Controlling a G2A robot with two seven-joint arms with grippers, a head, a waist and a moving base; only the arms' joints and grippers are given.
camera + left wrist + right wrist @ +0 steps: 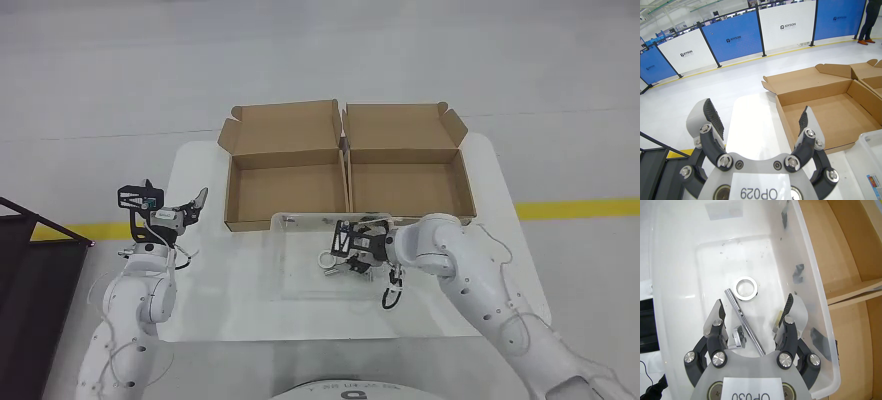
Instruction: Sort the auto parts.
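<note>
White worktop [215, 295] carrying two open cardboard boxes: first box [285, 190] just ahead of the left jaws, second box [408, 187] beside it. Clear plastic bin [810, 275] surrounds the right jaws, which stand wide open, gripping nothing. Steel rod [744, 321] lies slantwise between the right jaws, with the metal ring [745, 298] just past their tips and a small clamp block [738, 337] beside the rod. Left jaws are wide open, empty.
</note>
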